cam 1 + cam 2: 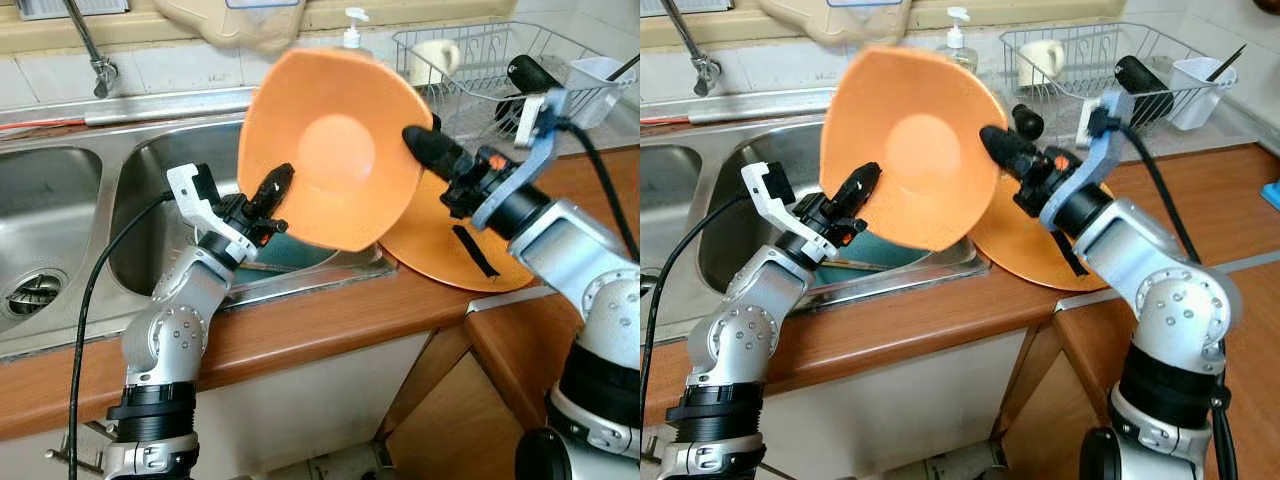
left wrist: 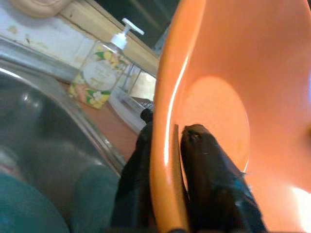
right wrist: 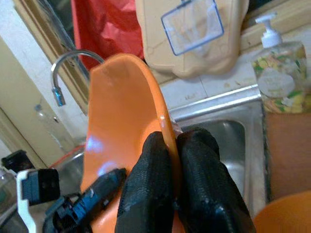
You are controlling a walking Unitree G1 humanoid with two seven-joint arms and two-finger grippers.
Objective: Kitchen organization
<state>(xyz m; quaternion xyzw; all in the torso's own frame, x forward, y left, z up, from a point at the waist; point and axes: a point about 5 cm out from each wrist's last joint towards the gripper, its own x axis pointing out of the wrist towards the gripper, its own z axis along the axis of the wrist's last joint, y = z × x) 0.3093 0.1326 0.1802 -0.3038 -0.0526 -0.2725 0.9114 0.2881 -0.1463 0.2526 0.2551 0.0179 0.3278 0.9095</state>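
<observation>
1. Two silver robot arms are seen nearest, raised over a reddish wooden countertop (image 1: 330, 325).
2. Between them, a wide, shallow orange plastic bowl (image 1: 335, 150) is held up on edge above the right basin of a stainless steel double sink (image 1: 150, 190).
3. Its lower left rim is pinched by the left gripper (image 1: 272, 192), black fingers (image 2: 209, 179) closed either side.
4. Its right rim is clamped likewise by the right gripper (image 1: 425, 145).
5. The bowl is judged light, rigid, glossy and somewhat slippery; the thin rim is the natural hold.
6. A flat orange plate (image 1: 450, 245) lies on the counter beneath; a wire dish rack (image 1: 480, 60) and soap dispenser (image 3: 282, 73) stand behind.
</observation>
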